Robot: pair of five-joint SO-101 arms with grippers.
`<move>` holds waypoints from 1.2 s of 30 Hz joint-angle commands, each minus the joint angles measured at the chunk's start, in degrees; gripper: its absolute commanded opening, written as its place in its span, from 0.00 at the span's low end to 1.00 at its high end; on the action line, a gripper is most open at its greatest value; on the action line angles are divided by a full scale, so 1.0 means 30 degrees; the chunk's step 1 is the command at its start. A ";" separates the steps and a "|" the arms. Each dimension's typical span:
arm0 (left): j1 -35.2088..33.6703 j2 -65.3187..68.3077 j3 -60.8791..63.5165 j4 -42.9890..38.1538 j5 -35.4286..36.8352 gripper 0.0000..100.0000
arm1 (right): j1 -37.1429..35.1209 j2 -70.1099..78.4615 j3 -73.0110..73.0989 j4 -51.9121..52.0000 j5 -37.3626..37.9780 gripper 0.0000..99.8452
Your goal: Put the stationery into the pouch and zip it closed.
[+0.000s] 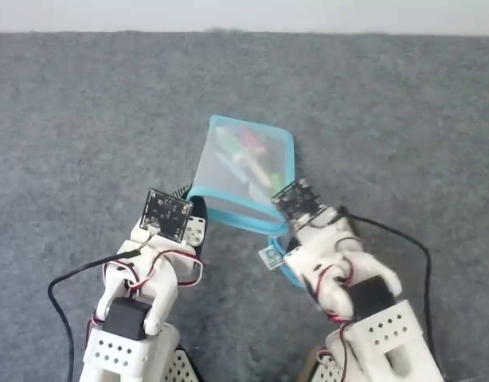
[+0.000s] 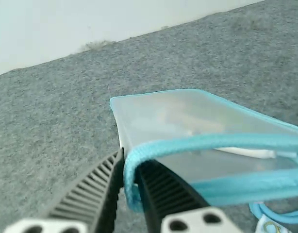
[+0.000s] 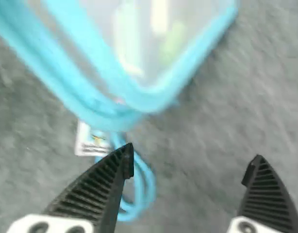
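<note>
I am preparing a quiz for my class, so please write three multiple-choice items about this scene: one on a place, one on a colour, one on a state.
1. Where is the stationery relative to the pouch?
A. beside it
B. inside it
C. under it

2. What colour is the pouch's trim?
A. red
B. blue
C. yellow

3. The right gripper is:
A. open
B. shut on the pouch
C. shut on a pen

Answers:
1 B: the coloured items show through the clear wall.
2 B: the edge band is light blue.
3 A: its fingers stand wide apart, holding nothing.
</note>
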 commanded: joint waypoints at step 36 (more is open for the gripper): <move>-0.0088 -0.0264 -0.0278 -0.0703 0.0322 0.01 | -0.1685 1.5018 -0.1553 -1.6044 -0.7795 0.32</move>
